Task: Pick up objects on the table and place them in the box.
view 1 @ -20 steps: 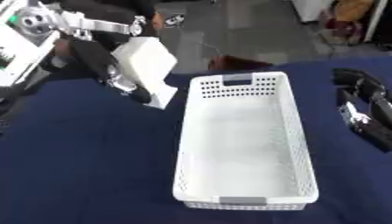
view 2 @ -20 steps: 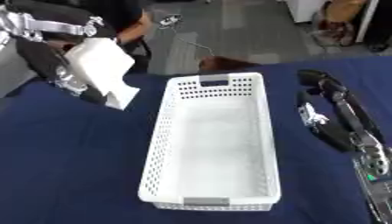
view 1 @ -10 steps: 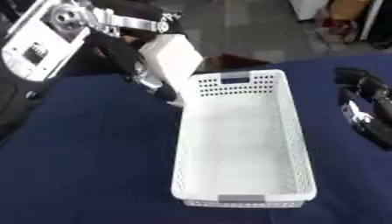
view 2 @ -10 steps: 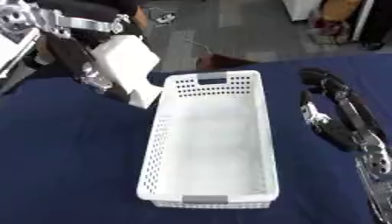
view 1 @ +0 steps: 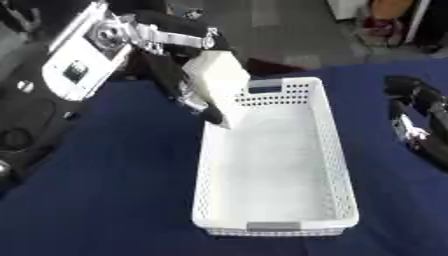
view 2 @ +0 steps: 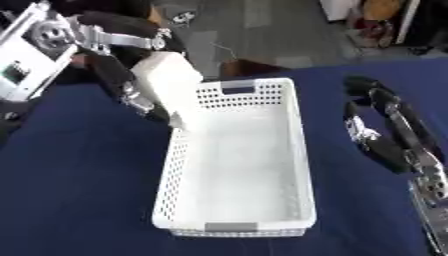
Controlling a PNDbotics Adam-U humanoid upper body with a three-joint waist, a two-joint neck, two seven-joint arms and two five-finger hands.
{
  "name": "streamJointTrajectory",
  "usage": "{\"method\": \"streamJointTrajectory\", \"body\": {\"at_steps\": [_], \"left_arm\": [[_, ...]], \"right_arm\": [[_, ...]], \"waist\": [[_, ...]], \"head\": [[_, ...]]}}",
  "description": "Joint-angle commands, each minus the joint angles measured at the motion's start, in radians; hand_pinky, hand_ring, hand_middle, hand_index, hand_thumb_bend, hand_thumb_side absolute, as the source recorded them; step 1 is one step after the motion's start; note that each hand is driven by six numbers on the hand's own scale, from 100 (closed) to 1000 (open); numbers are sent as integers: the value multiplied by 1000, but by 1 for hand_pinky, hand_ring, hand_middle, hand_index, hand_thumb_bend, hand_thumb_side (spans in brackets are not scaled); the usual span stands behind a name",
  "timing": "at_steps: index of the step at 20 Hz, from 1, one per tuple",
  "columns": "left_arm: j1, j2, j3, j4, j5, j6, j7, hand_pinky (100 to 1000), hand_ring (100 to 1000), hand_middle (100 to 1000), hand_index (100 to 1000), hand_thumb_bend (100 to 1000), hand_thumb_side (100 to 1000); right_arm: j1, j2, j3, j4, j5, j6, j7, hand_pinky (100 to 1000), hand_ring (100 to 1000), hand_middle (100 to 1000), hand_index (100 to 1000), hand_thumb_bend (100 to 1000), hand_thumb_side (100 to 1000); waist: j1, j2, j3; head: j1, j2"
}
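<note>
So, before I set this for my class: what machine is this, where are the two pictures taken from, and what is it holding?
It is a humanoid robot's upper body, steered by a person. Both pictures come from the two eyes of a camera in its head, looking down at a dark blue table. The left robot hand holds a white block at the far left corner of an empty white perforated basket, the box it must fill. The right robot hand rests at the right edge, holding nothing.
</note>
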Motion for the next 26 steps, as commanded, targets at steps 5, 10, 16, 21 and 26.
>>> {"method": "streamJointTrajectory", "body": {"at_steps": [5,10,16,21,26], "left_arm": [[-4,-44,10,34,-108,-60,20,100,100,139,284,100,634],[8,-73,10,58,-177,-82,45,100,100,141,284,100,633],[19,-95,12,78,-225,-99,68,100,100,147,289,100,636],[33,-111,11,87,-273,-112,94,100,100,155,293,100,637],[45,-131,9,95,-305,-135,134,100,100,346,470,378,752]], "right_arm": [[-25,0,-1,-15,-8,-2,4,818,855,892,896,100,699],[-26,2,-2,-15,-11,-2,3,818,855,892,896,100,701],[-30,4,-2,-16,-13,-4,4,817,855,892,896,100,700],[-33,6,-2,-16,-15,-4,5,818,856,892,896,100,700],[-38,8,-1,-17,-18,-5,6,818,856,893,896,100,700]], "waist": [[-15,-10,-4],[-21,-5,-7],[-27,0,-8],[-32,6,-9],[-37,13,-12]], "head": [[16,-38],[20,-59],[25,-76],[31,-85],[34,-91]]}}
